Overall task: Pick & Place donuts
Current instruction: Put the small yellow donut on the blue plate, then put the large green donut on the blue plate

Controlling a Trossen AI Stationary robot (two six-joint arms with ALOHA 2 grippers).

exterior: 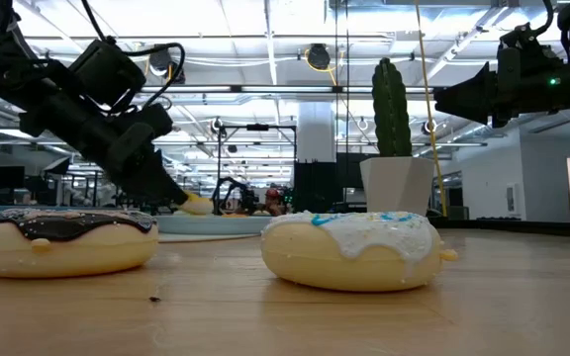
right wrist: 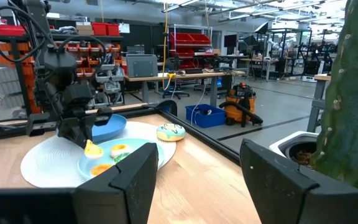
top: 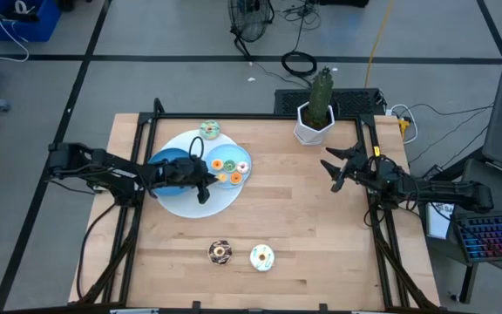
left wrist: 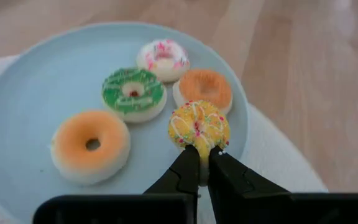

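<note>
A light blue plate [left wrist: 36, 81] holds an orange donut [left wrist: 91, 147], a green one [left wrist: 133, 93], a white-pink one [left wrist: 163, 58] and a second orange one [left wrist: 205, 87]. My left gripper [left wrist: 199, 167] [top: 205, 186] is over the plate's near-left rim, shut on a yellow sprinkled donut [left wrist: 199, 124]. A chocolate donut [top: 220, 252] and a white donut [top: 261, 257] lie flat near the table's front edge. Another donut [top: 210, 130] lies at the far rim of the white mat. My right gripper [top: 336, 171] [right wrist: 194, 186] hangs open and empty at the table's right. My left gripper pinches the yellow donut by the edge of its ring nearest the fingers [left wrist: 197, 145], between its two fingertips. The fingers slant down from the table's left. The donut shows tilted below the fingertips in the right wrist view [right wrist: 92, 149]. Whether its far edge touches the plate, I cannot tell.
A dark blue bowl [top: 169, 171] stands under my left arm on the white round mat [top: 181, 202] that bears the plate. A cactus in a white pot [top: 316, 113] stands at the far right. Bare wood lies in the table's middle and right.
</note>
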